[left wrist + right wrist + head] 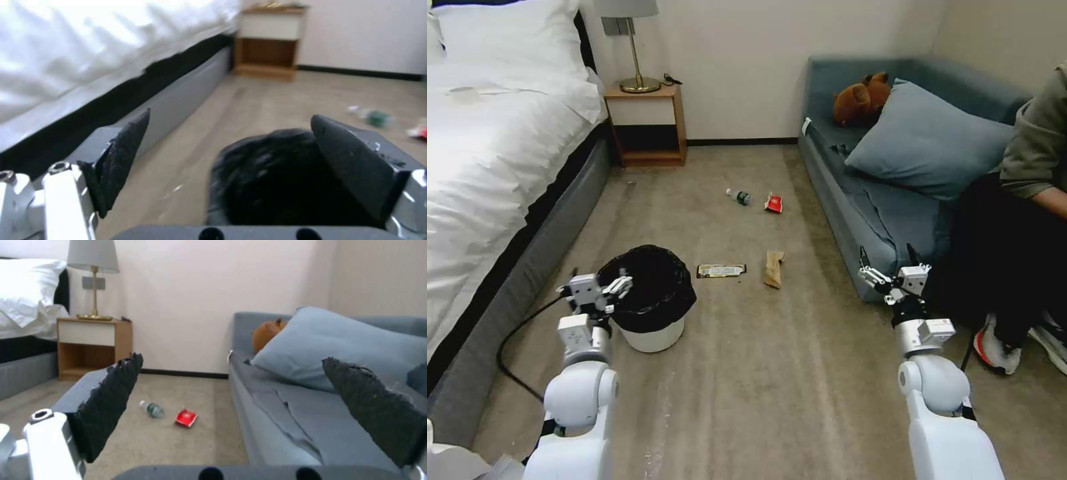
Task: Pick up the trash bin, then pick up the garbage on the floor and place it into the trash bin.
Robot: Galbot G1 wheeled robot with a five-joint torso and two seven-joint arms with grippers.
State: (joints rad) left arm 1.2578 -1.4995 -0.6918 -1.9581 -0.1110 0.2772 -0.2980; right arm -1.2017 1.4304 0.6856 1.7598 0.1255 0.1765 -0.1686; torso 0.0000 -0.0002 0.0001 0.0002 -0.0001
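Head view: my left gripper (599, 288), jaws open, hovers at the trash bin (650, 297) on the floor (774, 373); wrapper (721, 270) lettering unreadable. Left wrist view: bin blurred. Right wrist view: right gripper (231, 400) open; bottle (152, 409) label illegible.

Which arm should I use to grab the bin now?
Left, I'd say. The left gripper is open right at the trash bin rim, while the right gripper, also open, sits far off beside the sofa.

White bed (487, 133), wooden nightstand (647, 127), blue sofa (894, 193), beige carpet (774, 373)
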